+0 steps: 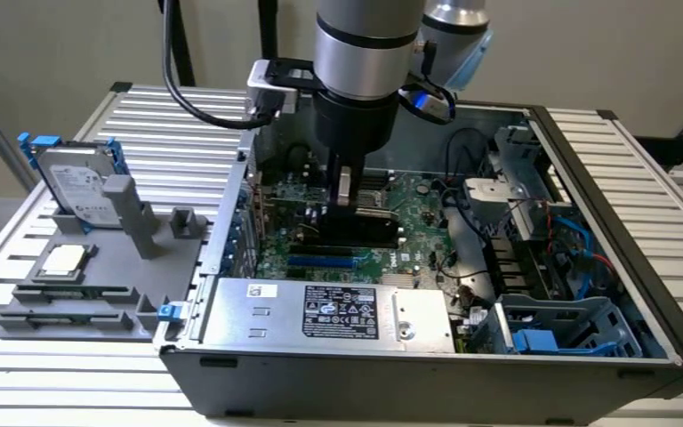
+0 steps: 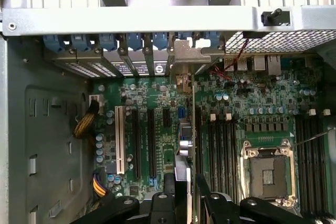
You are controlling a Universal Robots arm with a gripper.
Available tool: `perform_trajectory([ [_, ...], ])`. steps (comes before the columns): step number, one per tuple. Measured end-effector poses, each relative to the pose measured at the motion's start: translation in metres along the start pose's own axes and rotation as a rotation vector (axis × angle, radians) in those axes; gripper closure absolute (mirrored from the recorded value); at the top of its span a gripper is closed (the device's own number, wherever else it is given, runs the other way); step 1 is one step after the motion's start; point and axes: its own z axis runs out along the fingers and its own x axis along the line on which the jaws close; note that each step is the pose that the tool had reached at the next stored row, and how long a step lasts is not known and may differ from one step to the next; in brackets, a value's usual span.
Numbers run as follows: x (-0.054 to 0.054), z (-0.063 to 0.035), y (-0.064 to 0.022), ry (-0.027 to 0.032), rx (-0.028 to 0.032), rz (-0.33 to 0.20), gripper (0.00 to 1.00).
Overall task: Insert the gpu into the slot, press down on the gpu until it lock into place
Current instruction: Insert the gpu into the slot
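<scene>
Claw (image 2: 185,190) clamped on gpu (image 2: 184,145), card upright between fingers, standing on motherboard (image 2: 157,98) below.

Green motherboard (image 2: 157,103), bright-blue slot (image 1: 321,263), grey metal case (image 1: 437,374).

Pale wall (image 1: 68,44) behind a ribbed aluminium table (image 1: 662,196).

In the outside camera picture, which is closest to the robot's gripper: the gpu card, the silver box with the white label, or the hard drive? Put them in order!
Measured from the gripper:
1. The gpu, right beneath it, inside the case.
2. The silver box, at the case's front edge.
3. The hard drive, outside the case on the grey rack, at the exterior view's left.
</scene>
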Motion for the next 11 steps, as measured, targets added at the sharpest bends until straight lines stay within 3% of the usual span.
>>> perform_trajectory([
  [11, 0.001, 0.02, 0.0001, -0.0001, 0.0, 0.001, 0.74],
])
